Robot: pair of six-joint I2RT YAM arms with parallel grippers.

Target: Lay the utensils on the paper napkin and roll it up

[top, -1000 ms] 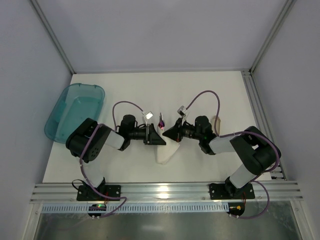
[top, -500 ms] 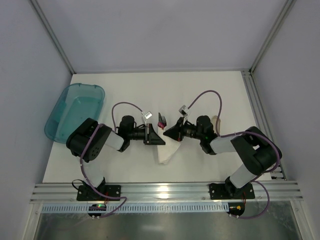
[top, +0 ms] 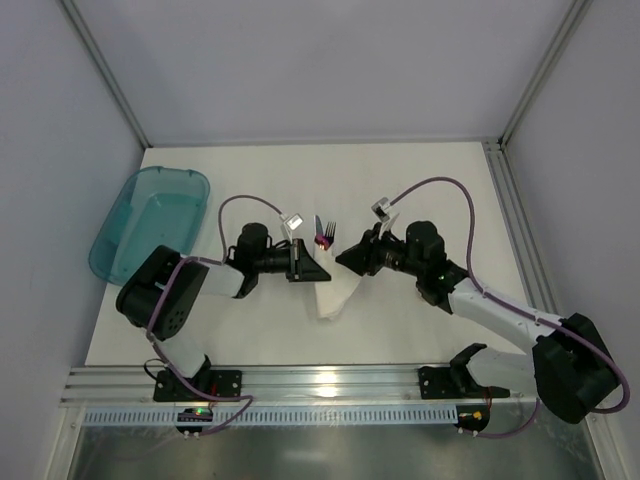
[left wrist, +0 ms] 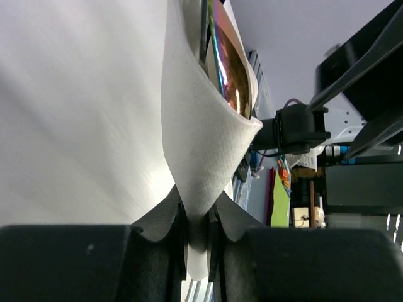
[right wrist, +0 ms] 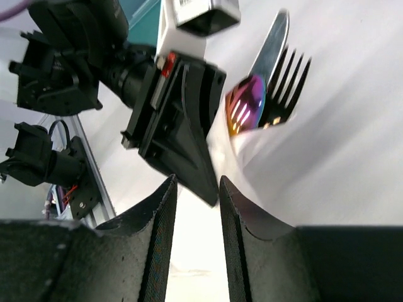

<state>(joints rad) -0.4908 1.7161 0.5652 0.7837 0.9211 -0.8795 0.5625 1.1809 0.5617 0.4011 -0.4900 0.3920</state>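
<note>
left wrist: napkin (left wrist: pixel 203 151) in left tool (left wrist: pixel 197 217)

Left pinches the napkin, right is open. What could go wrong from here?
1. The left gripper holds a gathered fold of the napkin; a pull could tear it.
2. The utensils poke out of the loose fold's open end and might slide out.
3. The right gripper, open, sits close to the left one; re-grasping risks a bump.

Left fingers (left wrist: pixel 158 221) close together, right fingers (right wrist: pixel 158 217) apart.
</note>
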